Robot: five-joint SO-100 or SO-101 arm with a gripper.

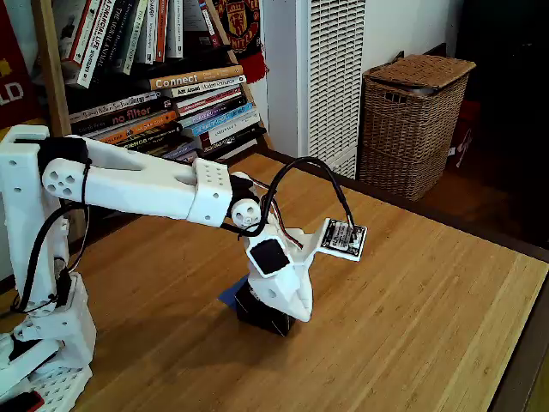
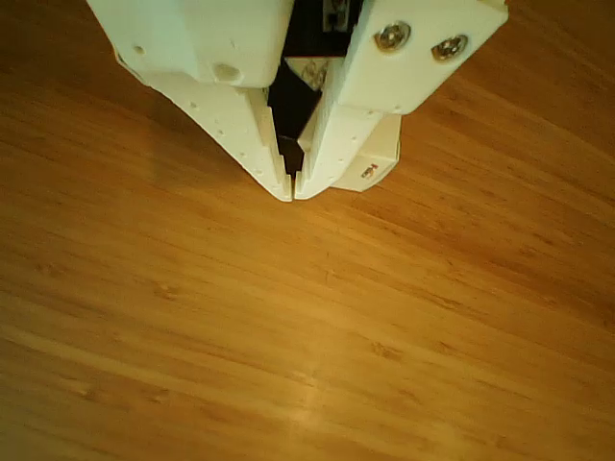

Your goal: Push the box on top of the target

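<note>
In the fixed view the black-sided box (image 1: 257, 312) sits on the wooden table (image 1: 412, 326), mostly covered by my white gripper (image 1: 299, 314), which points down and rests against its right side. A corner of the blue tape target (image 1: 229, 297) pokes out from under the box's left edge; the rest is hidden. In the other view my gripper (image 2: 292, 192) is shut, fingertips together with nothing between them, just above bare wood. A white corner (image 2: 378, 165) behind the right finger looks like the box's top.
The wrist camera's circuit board sits on a white bracket to the right of the gripper. The arm's base (image 1: 43, 343) stands at the left. A bookshelf (image 1: 163, 94) and a wicker basket (image 1: 412, 120) stand beyond the table's far edge.
</note>
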